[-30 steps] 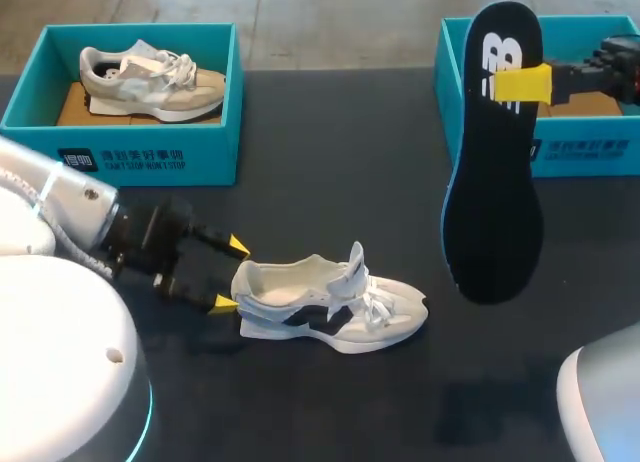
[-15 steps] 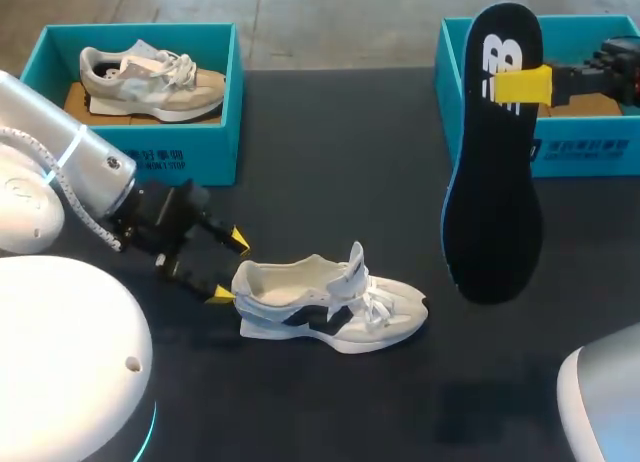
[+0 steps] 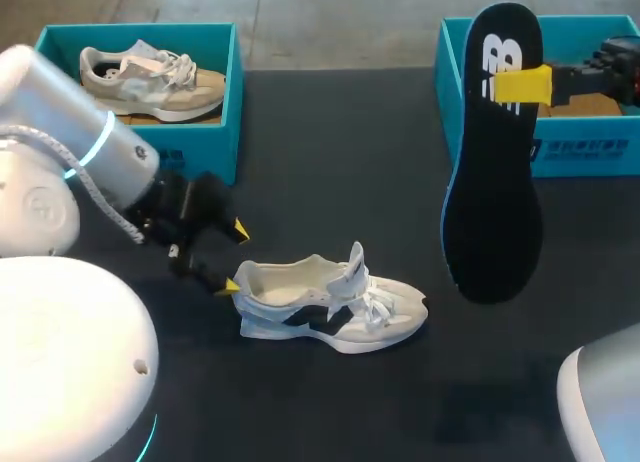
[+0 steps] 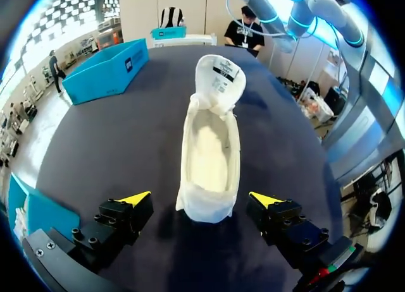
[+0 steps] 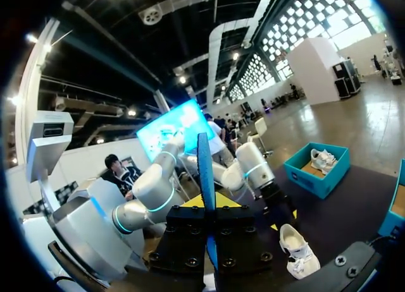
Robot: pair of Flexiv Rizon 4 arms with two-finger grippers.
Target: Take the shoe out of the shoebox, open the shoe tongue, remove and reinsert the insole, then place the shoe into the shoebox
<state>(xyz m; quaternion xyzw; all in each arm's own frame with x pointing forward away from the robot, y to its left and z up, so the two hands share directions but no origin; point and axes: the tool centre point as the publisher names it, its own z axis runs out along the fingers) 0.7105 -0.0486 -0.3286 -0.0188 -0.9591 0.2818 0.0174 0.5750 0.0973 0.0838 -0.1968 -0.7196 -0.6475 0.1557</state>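
**A:** Two end effectors are working here. What is the left end effector (image 3: 233, 258) doing?

**B:** It is hovering with its fingers spread either side of the heel of the shoe (image 3: 330, 317), not touching it. The shoe is lying on the table (image 3: 330, 142). I judge the arm is placed there to brace it.

**A:** And the right?

**B:** The right end effector (image 3: 522, 85) is pinching the insole (image 3: 495, 182) and dangling it clear, in front of the shoebox (image 3: 590, 152), which seems to be empty, though partly hidden.

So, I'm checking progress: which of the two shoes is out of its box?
The white shoe with dark sides, on the table at the left gripper; the beige shoe sits in its teal box.
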